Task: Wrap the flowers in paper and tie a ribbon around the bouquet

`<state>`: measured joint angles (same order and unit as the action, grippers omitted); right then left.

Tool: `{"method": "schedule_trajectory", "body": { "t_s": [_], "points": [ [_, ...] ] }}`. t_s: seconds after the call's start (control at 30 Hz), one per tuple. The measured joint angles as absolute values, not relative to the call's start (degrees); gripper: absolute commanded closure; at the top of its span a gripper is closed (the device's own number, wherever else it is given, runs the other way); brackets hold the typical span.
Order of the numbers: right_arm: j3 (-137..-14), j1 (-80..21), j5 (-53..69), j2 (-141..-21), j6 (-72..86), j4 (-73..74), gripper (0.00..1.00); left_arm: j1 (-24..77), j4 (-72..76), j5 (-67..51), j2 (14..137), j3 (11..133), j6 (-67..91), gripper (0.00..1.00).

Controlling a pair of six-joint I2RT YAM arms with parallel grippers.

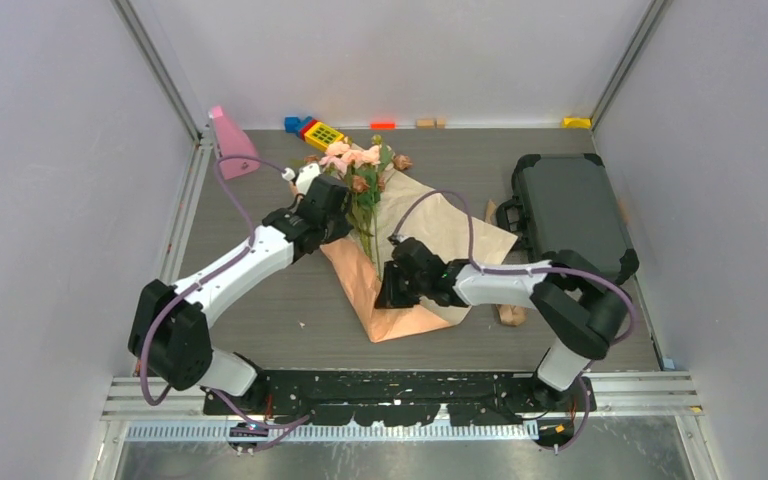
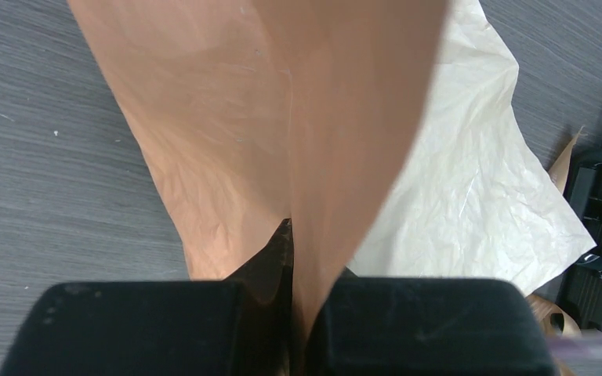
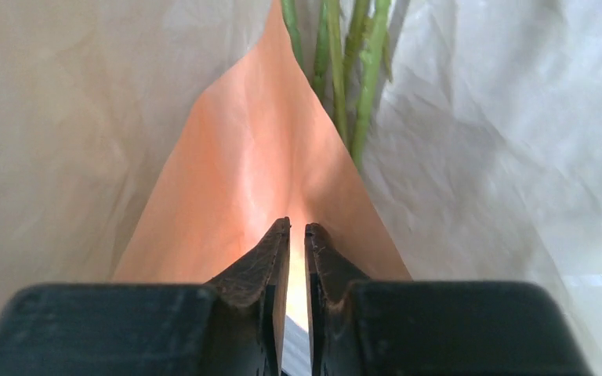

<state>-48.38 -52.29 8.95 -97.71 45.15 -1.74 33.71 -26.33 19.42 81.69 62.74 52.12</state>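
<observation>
My left claw (image 2: 298, 251) is clamped on a peach flap of the paper (image 1: 440, 225), lifted at nine o'clock of the flowers (image 1: 360, 160). My right claw (image 3: 298, 229) shows a slit at the lower fold; whether it grips, I cannot tell. The stems (image 3: 337, 55) lie on the open sheet, mid-worktop (image 1: 260, 300). I judge the wrapping barely begun. The ribbon (image 1: 510, 316), at the paper's four o'clock, waits untied.
</observation>
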Motion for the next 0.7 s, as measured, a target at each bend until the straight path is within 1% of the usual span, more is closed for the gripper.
{"method": "schedule_trajectory", "body": {
  "t_s": [0.23, 0.33, 0.5, 0.7],
  "points": [
    [-41.0, -50.9, 3.9, -81.4, 44.6, 5.1, 0.79, 35.0, -25.5, 19.7, 84.5, 64.1, 51.1, 1.00],
    [-36.4, -49.8, 1.5, -76.5, 44.7, 6.9, 0.79, 36.2, -25.5, 20.0, 86.3, 65.7, 50.5, 1.00],
    [-31.0, -47.8, -0.1, -76.4, 45.8, 9.5, 0.80, 38.6, -24.9, 20.1, 90.6, 69.3, 50.3, 1.00],
    [-30.9, -46.6, 0.2, -77.8, 46.8, 6.0, 0.80, 41.9, -23.4, 20.1, 97.3, 73.5, 48.8, 1.00]
  ]
}}
